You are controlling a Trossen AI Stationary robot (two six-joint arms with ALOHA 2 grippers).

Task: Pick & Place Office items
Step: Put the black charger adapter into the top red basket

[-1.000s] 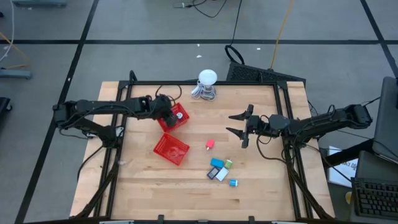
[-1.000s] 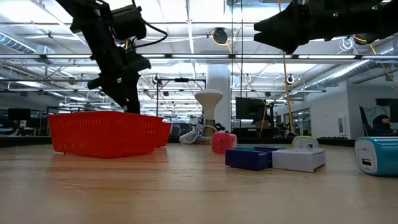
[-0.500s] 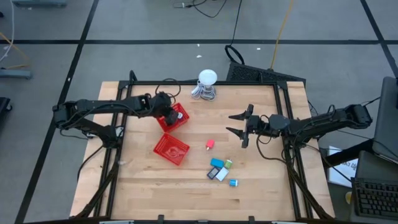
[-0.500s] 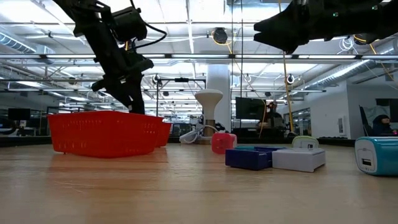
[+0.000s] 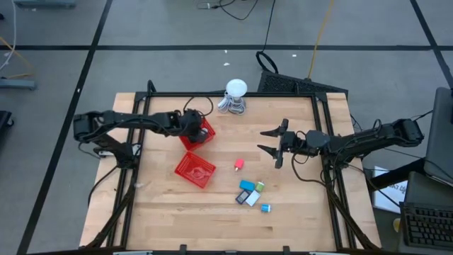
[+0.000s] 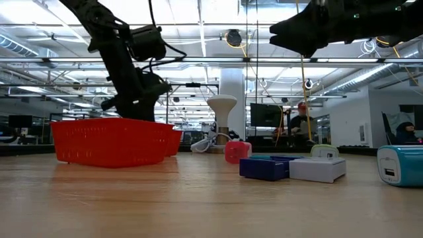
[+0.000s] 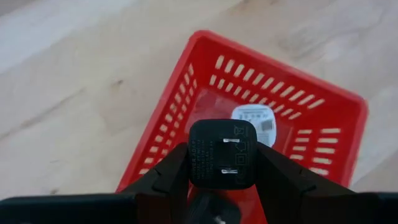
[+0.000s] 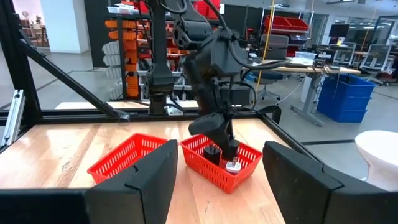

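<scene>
A: Left gripper (image 7: 222, 186)?
B: Over the far red basket (image 5: 201, 133), fingers (image 7: 166, 177) clamped on a black plug adapter (image 7: 222, 154), prongs facing the wrist camera. The adapter sits above the basket interior. A white item with a label (image 7: 254, 119) lies on the basket floor.

A: Right gripper (image 5: 272, 144)?
B: Raised above the counter (image 5: 297, 205) on the right side, fingers spread wide, holding nothing. Well apart from the items.

A: Other office items?
B: Loose on the counter right of the near red basket (image 5: 195, 170). The pink-red piece (image 5: 239, 165) is alone, nearest the basket. Just beyond it is a cluster: light blue piece (image 5: 245, 185), green-white piece (image 5: 260, 186), dark blue piece (image 5: 242, 197) touching a white piece (image 5: 252, 199). A small light blue piece (image 5: 265, 208) lies a bit apart, closest to the counter's front edge.

A: Anything else?
B: White round-headed gadget (image 5: 235, 96) with coiled cable at the far edge.
</scene>
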